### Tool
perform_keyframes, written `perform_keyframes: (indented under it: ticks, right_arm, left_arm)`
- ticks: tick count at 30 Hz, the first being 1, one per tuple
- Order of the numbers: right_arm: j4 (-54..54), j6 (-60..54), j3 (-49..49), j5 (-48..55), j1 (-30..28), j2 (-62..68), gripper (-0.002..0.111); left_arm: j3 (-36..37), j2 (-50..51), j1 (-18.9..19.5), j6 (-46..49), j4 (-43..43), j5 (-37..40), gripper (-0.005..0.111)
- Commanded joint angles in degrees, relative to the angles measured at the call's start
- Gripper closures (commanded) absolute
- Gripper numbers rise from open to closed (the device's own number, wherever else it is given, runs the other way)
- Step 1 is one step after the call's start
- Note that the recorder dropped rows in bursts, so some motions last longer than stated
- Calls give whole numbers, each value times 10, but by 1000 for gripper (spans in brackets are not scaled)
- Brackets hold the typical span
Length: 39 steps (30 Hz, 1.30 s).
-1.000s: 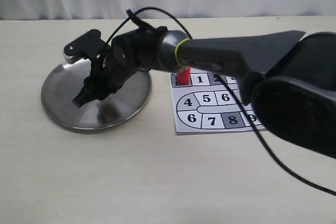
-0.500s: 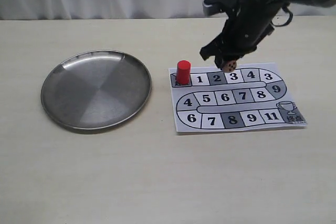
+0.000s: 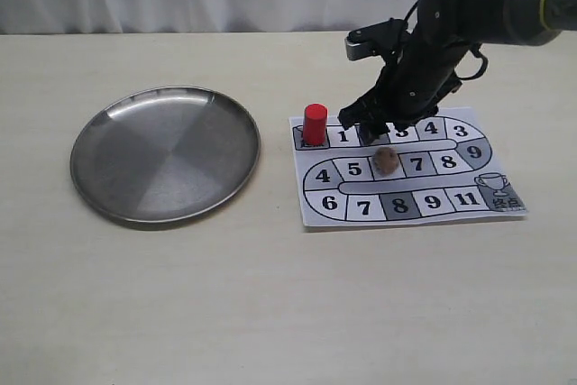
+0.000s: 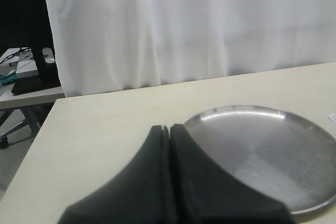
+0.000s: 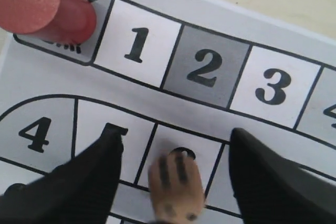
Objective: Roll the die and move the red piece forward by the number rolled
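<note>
The fingers (image 5: 100,171) of the right gripper (image 5: 174,135) are spread wide and nothing is pinched between them; the die (image 5: 176,184) is seen free in the gap, over the square marked 6 on the paper board (image 5: 136,43). It is blurred in the right wrist view, so whether it is at rest cannot be told, and its top face cannot be read. The gripper is held low over the board, presumably so that the die is not sent bouncing off the paper. The red piece (image 3: 315,123) stands upright on the start square, beside square 1, apart from the die and not yet advanced. The left gripper (image 4: 169,128) is held short of the steel plate (image 4: 273,150), its fingers pressed together on nothing, out of the working arm's way. The count must be read once the die is settled; only then can the piece be lifted and moved.
</note>
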Motion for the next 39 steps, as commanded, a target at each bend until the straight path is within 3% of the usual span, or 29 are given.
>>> perform_keyframes:
  ticks: [1, 12, 16, 18, 24, 39]
  right_arm:
    - [1, 3, 1, -13, 0, 9, 43]
    - [-32, -4, 1, -2, 0, -1, 41]
    - [-68, -3, 1, 36, -1, -33, 45]
    - [-68, -3, 1, 60, -2, -54, 54]
    - [-44, 0, 14, 118, -8, -115, 104]
    - [-97, 83, 245, 22, -24, -147, 104]
  left_arm:
    - [1, -1, 2, -1, 0, -5, 107]
    - [1, -1, 2, -1, 0, -5, 107]
    - [1, -1, 2, -1, 0, -5, 107]
    - [1, -1, 2, -1, 0, -5, 107]
    - [1, -1, 2, -1, 0, -5, 107]
    - [1, -1, 2, -1, 0, -5, 107]
